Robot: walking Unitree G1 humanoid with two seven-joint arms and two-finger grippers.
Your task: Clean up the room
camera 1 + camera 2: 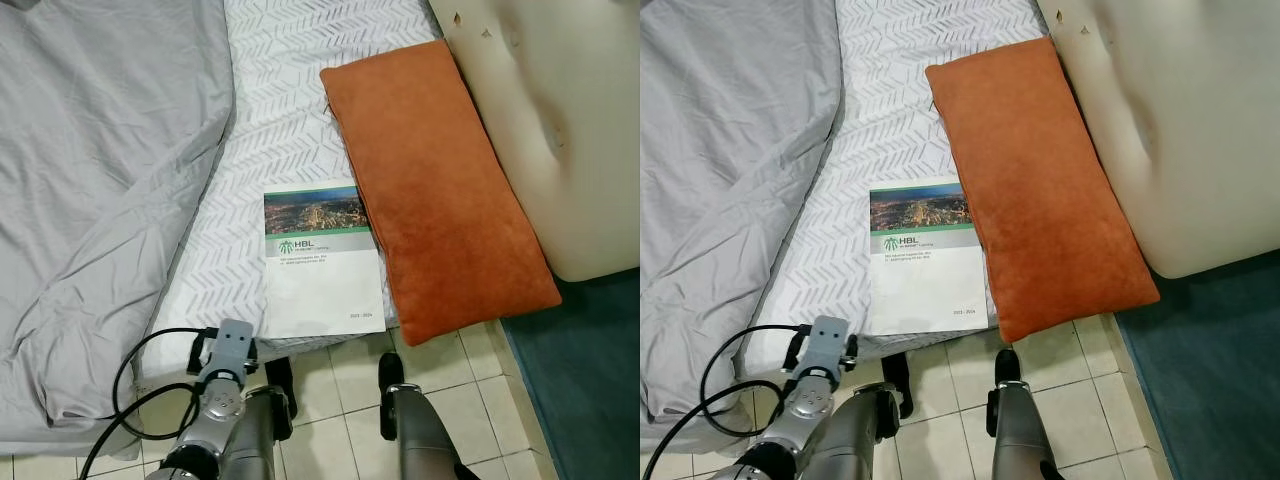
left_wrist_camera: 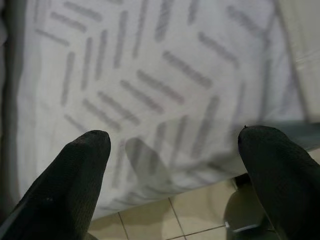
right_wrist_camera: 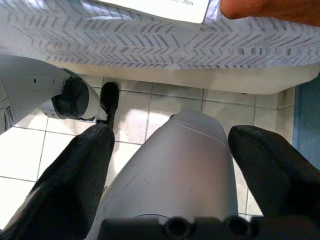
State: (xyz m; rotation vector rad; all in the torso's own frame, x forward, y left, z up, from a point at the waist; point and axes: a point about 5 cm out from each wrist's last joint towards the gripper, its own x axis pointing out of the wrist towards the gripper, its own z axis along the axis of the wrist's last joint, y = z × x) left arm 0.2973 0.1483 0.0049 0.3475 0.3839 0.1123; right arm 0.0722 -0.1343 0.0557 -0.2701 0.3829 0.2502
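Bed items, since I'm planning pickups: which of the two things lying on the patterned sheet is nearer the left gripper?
The white booklet with the city photo; the long orange cushion lies beyond it, farther from the left gripper.

A white booklet (image 1: pixel 322 258) with a city photo and green band across its top lies flat on the patterned bed (image 1: pixel 270 110), near the edge, its right side touching a long orange pillow (image 1: pixel 436 180) lying flat beside it
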